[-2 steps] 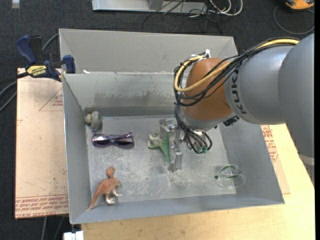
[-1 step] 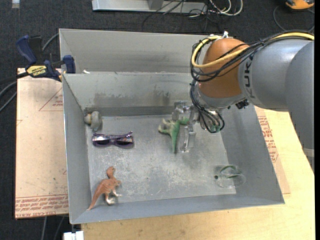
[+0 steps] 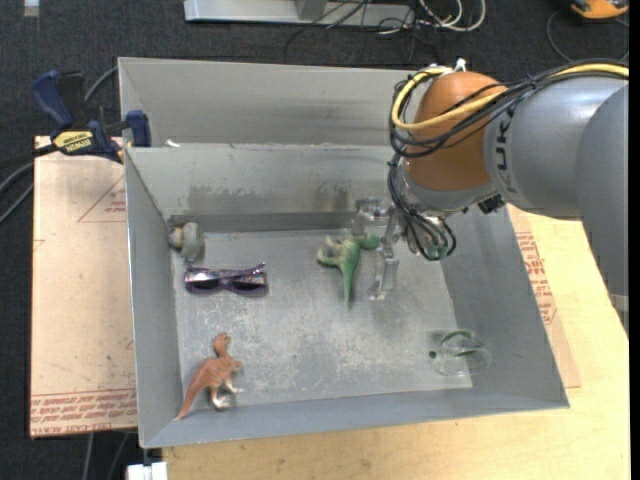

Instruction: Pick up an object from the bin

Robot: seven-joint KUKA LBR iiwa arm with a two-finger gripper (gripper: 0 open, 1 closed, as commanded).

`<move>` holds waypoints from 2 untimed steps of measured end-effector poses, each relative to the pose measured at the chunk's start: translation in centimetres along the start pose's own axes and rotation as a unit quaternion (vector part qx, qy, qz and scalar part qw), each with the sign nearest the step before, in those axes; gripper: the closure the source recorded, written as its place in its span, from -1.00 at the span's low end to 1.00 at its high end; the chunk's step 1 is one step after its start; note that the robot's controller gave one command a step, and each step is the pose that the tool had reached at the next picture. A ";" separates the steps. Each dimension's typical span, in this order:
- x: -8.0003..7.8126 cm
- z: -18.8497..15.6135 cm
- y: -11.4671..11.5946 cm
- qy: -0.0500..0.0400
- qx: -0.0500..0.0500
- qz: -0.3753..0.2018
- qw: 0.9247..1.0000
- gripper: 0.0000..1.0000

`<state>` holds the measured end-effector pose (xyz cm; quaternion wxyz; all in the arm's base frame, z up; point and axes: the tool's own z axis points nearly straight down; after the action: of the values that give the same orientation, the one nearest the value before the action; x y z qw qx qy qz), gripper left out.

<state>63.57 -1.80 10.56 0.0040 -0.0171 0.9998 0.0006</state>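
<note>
Soft, even light from overhead, moderately bright, no harsh glare.
Pale, streaky sheen along the back wall and bare floor of the grey metal bin (image 3: 300, 343); faint, soft-edged shadows tight under the small things inside; mild highlight on top of the orange cover (image 3: 455, 108) and the arm (image 3: 570, 148); surrounding floor (image 3: 60, 28) dark.

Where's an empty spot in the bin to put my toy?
Bare bin floor lies between the orange dinosaur, purple sunglasses and clear thing at the lower right. It's crowded round the green toy animal, beside the gripper.
</note>
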 end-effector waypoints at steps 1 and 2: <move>2.6 2.1 1.3 -0.003 0.000 -0.191 0.982 1.00; 2.8 2.3 1.3 0.000 -0.001 -0.191 0.982 -1.00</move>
<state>60.74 -0.61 8.26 0.0041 -0.2074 0.9783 0.0009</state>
